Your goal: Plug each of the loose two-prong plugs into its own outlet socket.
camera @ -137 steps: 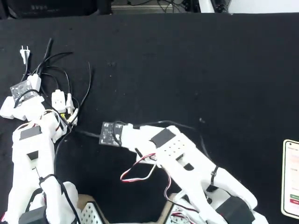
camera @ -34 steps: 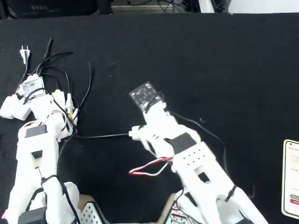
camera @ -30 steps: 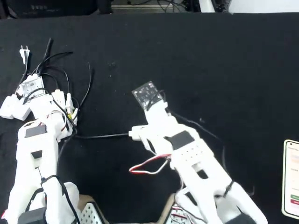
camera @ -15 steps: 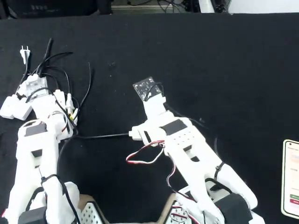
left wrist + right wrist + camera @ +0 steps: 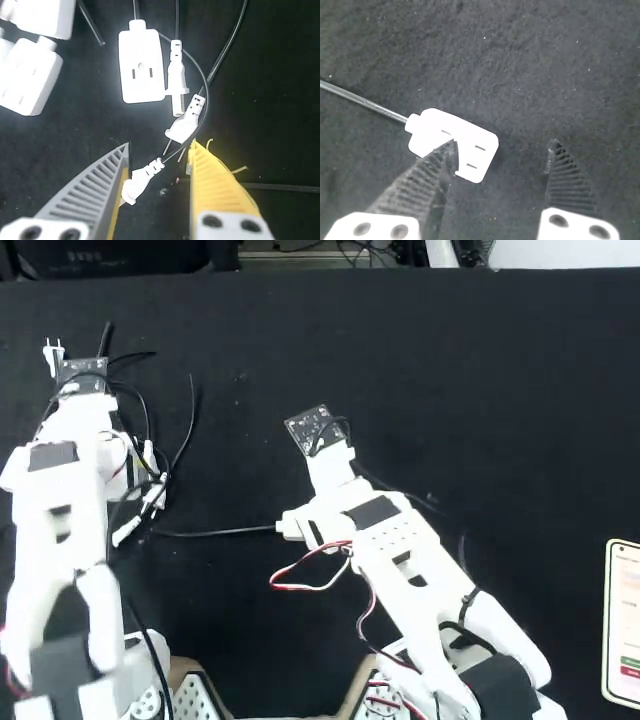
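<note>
Between the fingers of left gripper (image 5: 159, 147), wide open and empty: plug (image 5: 141, 178), long axis slanted across the gap, close by the grey finger (image 5: 102, 182). Outlet socket (image 5: 141, 67) beyond the tips.

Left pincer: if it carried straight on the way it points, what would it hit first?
Probably the small white plug between the left pincer's open tips; a second plug and the white outlet socket lie farther on. Height above them is unclear.
</note>
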You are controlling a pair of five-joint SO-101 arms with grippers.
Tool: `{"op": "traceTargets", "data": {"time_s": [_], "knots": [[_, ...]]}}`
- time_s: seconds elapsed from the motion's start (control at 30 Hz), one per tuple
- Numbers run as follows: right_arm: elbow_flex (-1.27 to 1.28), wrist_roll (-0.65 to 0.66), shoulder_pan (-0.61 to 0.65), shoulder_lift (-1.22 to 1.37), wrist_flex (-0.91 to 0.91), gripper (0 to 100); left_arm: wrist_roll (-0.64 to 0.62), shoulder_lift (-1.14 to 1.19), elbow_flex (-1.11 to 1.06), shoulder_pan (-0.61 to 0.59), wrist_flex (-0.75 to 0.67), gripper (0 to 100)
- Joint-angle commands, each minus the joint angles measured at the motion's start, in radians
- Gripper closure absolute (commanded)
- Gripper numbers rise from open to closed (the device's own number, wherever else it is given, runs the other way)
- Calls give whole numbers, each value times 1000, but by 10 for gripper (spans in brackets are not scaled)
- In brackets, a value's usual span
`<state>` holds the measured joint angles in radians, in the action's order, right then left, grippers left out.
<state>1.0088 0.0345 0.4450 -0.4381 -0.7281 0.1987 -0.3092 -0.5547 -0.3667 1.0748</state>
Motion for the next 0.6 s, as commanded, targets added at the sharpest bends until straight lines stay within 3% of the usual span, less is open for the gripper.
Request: {"op": "traceTargets", "data": {"time_s": [0.0, 0.3, 0.57], "knots": [[-16, -2, -17, -7, 14, 734, 12, 137, 163, 5, 57, 805], [-16, -2, -17, -7, 14, 734, 14, 451, 383, 13, 95, 808], [-16, -2, -17, -7, 12, 734, 6, 516, 516, 15, 112, 808]]}}
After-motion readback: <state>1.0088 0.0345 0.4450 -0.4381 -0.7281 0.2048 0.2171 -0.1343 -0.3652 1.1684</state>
